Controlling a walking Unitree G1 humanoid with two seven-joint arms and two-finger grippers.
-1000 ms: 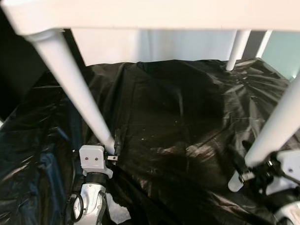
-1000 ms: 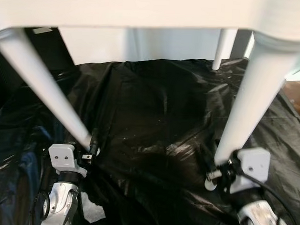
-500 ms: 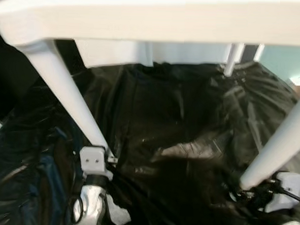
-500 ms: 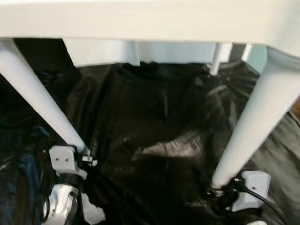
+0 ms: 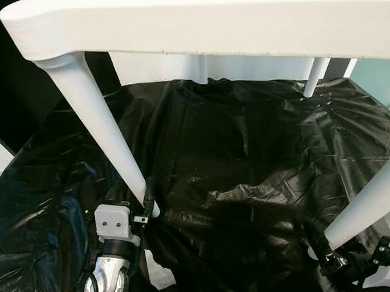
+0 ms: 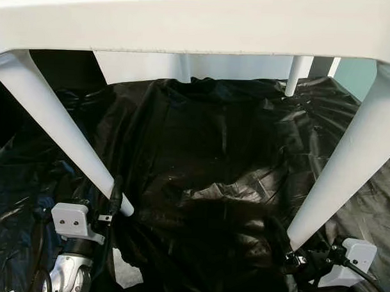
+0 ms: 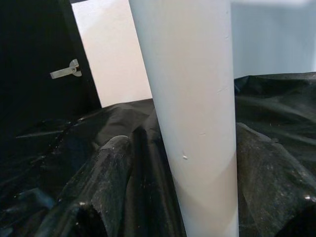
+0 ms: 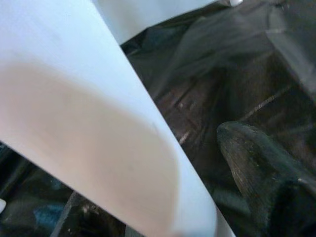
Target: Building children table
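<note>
A white children's table fills the top of the eye views, its tabletop (image 5: 206, 21) held up over a black plastic sheet. My left gripper (image 5: 147, 201) is open around the lower end of the near left leg (image 5: 97, 117). In the left wrist view that leg (image 7: 192, 123) stands between the two black fingers (image 7: 106, 182). My right gripper (image 6: 295, 253) is open around the foot of the near right leg (image 6: 348, 164). The same leg (image 8: 89, 123) crosses the right wrist view beside one finger (image 8: 256, 163). A far leg (image 5: 316, 76) hangs behind.
Crumpled black plastic sheeting (image 5: 246, 154) covers the whole surface below the table. A white panel (image 5: 159, 68) stands behind it, with a dark opening at the far left. A light green wall (image 5: 380, 75) lies at the far right.
The view has shifted. Both grippers, open around their legs, now sit lower in the picture, the right one nearer the bottom right corner. The blur of half a second ago is gone.
</note>
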